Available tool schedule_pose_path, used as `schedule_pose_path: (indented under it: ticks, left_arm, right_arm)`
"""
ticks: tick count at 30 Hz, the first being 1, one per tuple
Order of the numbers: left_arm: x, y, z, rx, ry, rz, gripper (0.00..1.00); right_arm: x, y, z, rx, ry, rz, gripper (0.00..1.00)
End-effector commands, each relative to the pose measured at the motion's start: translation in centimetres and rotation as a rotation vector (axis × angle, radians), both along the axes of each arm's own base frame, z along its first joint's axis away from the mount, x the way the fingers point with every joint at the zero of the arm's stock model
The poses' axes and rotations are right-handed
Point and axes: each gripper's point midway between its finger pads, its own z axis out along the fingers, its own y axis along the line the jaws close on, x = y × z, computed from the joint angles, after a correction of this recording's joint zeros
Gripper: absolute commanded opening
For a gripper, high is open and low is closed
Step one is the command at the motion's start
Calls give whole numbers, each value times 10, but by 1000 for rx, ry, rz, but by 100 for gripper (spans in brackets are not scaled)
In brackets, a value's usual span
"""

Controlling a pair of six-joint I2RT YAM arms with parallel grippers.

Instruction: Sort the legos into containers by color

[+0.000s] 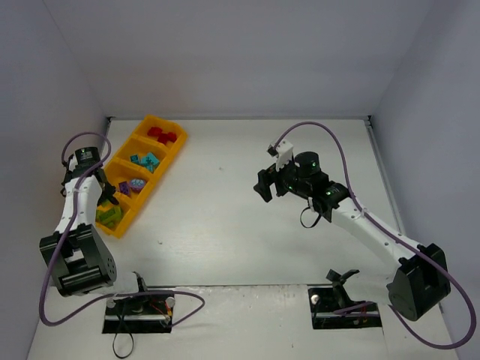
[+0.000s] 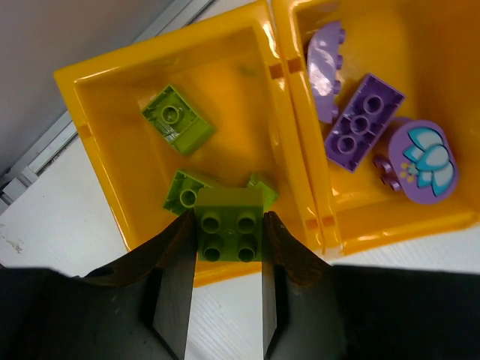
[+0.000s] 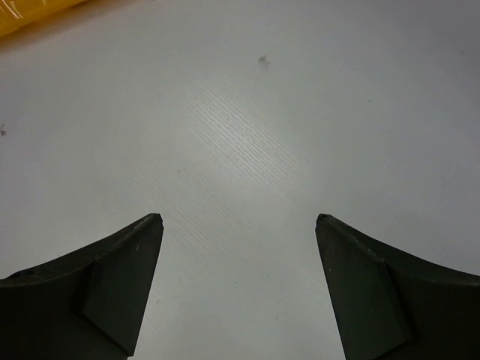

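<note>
Over the end compartment of the orange tray [image 2: 97, 142], the left arm's jaws are narrowed on a lime green brick [image 2: 229, 229], gripping its two sides, with other lime bricks [image 2: 176, 120] lying inside the compartment. Next door lie purple bricks [image 2: 362, 122], then teal bricks [image 1: 145, 161], then red bricks [image 1: 161, 136]. Well apart from the tray, the right arm's jaws stand wide and hold nothing above the white surface [image 3: 247, 112].
</note>
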Motion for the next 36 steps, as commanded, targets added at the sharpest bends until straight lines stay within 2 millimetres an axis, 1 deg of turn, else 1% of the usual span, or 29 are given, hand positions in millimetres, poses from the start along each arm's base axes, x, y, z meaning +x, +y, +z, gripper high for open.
schedule_pose_path:
  ticks: [1,2,3,5,6,8,9,11,12,14,15,16,17,18,19,20,21,22,23,25,26,28,29,31,32,34,35,36]
  left_arm:
    - [12,26,16,64,-83,106,6]
    - [12,27,15,67,-83,109,11]
    - [14,28,17,74,-94,109,27]
    - [16,30,21,85,-106,107,41]
    - [17,30,25,88,-117,103,52]
    - [17,29,30,90,-124,93,61]
    - [18,29,38,90,-145,90,67]
    - [19,25,47,82,-173,71,72]
    - [19,22,58,82,-205,62,74]
    - [22,14,72,64,-246,20,78]
    - [20,8,83,62,-276,2,78]
    - [26,-3,95,43,-308,-48,79]
    - [23,-12,105,42,-327,-82,79]
    - [24,-21,111,42,-331,-127,79]
    - [30,-41,125,52,-350,-217,80]
    - [27,-54,135,61,-366,-265,80]
    - [27,-67,144,81,-379,-332,80]
    - [30,-95,154,83,-413,-423,80]
    - [23,-107,171,93,-472,-461,80]
    - [17,-136,187,66,-545,-548,80]
    - [5,-154,199,45,-598,-606,80]
    - [-7,-170,210,23,-649,-662,80]
    - [-20,-178,218,16,-689,-699,80]
    - [-36,-180,224,18,-717,-728,80]
    - [-49,-178,234,30,-765,-734,81]
    - [-63,-171,233,69,-773,-736,80]
    - [-75,-167,241,91,-811,-732,81]
    - [-85,-159,243,125,-823,-715,81]
  right_arm:
    - [7,4,20,47,-65,-11,80]
    - [8,3,20,45,-66,-17,80]
    - [9,2,20,41,-69,-26,80]
    - [11,1,19,37,-67,-40,80]
    - [12,0,19,38,-65,-49,80]
    - [13,0,20,45,-61,-58,80]
    - [14,0,21,56,-52,-70,80]
    - [19,-3,25,61,-51,-101,81]
    - [21,-4,26,75,-42,-120,81]
    - [28,-11,31,80,-49,-183,82]
    - [31,-16,34,98,-39,-221,88]
    - [39,-25,41,104,-47,-293,93]
    - [42,-31,45,120,-42,-338,100]
    - [45,-35,49,139,-36,-366,100]
    - [49,-45,53,175,-12,-418,100]
    - [53,-52,65,207,-20,-453,100]
    - [58,-66,70,236,-15,-501,100]
    - [59,-72,75,252,-21,-521,100]
    - [59,-82,84,272,-43,-560,100]
    - [59,-96,89,263,-75,-603,100]
    - [59,-111,96,246,-115,-669,100]
    - [54,-124,100,211,-144,-708,100]
    - [50,-130,109,191,-180,-711,100]
    - [44,-141,112,153,-202,-742,100]
    - [39,-147,119,143,-223,-751,100]
    - [33,-154,125,126,-242,-767,100]
    - [28,-158,131,132,-256,-775,100]
    - [22,-163,124,103,-239,-791,100]
